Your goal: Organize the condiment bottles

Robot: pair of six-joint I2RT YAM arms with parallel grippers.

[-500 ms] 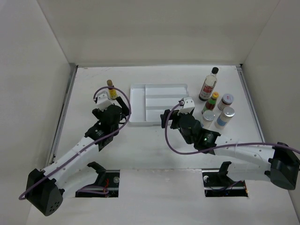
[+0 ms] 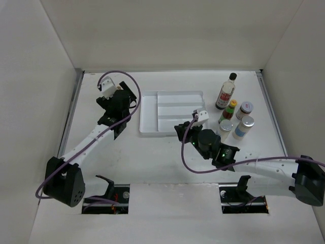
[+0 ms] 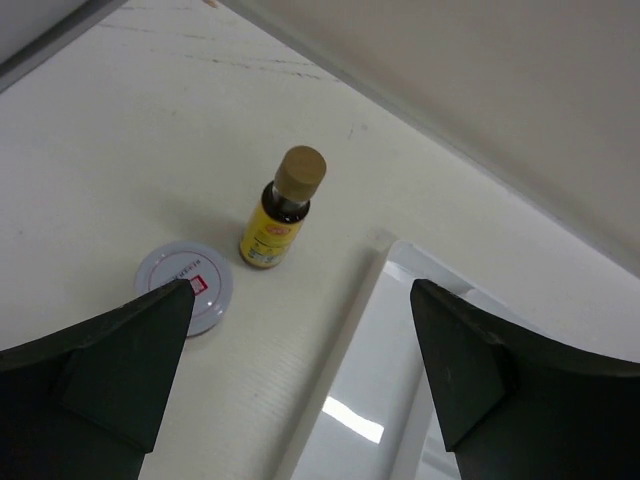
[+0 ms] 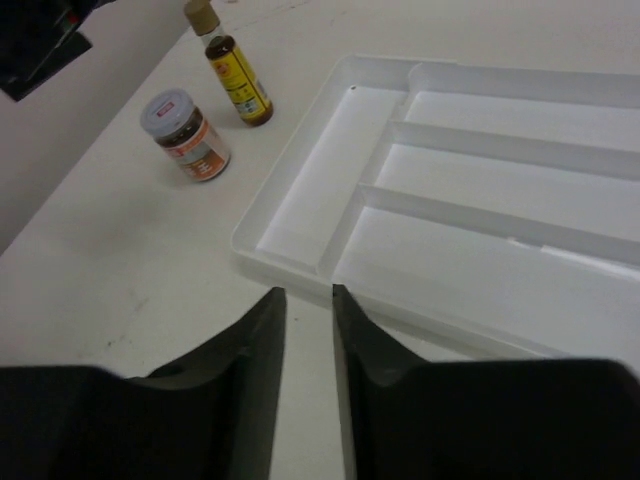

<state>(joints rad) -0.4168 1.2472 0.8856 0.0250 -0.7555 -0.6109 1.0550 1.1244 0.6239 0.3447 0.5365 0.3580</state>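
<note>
Swung left gripper [image 3: 300,295] back-left, jaws spread, over small yellow bottle [image 3: 283,210] and silver-lidded jar [image 3: 186,285] beside white tray [image 3: 362,390]. Drew right gripper [image 4: 308,300] nearly shut, empty. Looked like pre-grasp; nothing trayed.

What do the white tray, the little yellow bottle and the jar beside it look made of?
The white divided tray looks like glossy moulded plastic; it throws a bright glare. The small yellow bottle seems dark glass or plastic, with a yellow paper-like label and matte tan cap. The jar has clear walls showing brown contents, glass or plastic, and a pale smooth lid.
</note>
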